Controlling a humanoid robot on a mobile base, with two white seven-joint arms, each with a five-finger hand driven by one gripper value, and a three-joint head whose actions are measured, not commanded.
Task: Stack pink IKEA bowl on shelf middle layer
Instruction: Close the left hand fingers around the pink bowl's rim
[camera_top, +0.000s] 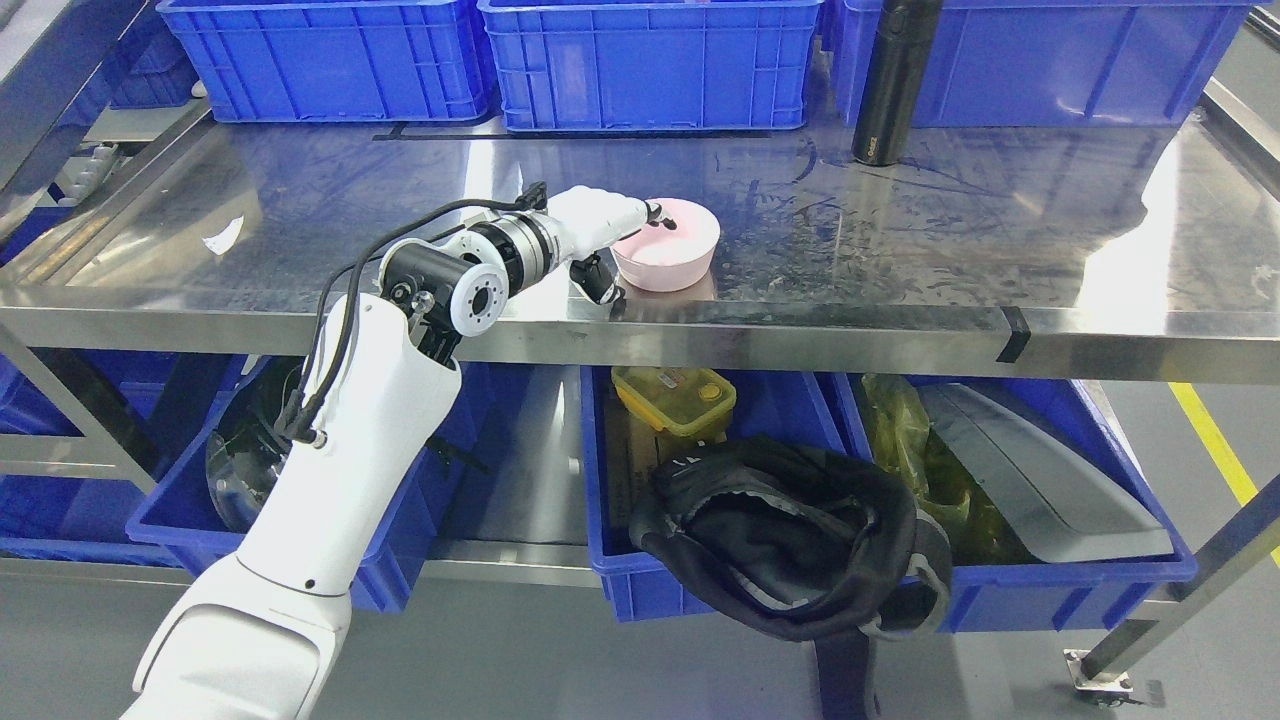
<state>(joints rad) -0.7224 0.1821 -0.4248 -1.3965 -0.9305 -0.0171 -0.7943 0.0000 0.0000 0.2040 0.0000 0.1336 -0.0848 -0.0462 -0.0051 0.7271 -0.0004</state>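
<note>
Stainless steel shelf (900, 230), middle layer: pink bowl (668, 245) upright near the front edge, well left of the black bottle (893, 80). Left hand (610, 235) open around the bowl's near-left rim, fingers (662, 215) over the lip, thumb outside below. Best kept level, with a firm rim pinch throughout any lift.

steel shelving (800, 325) holds blue bins (330, 60); grey floor (500, 650) carries a yellow line (1215, 440).
</note>
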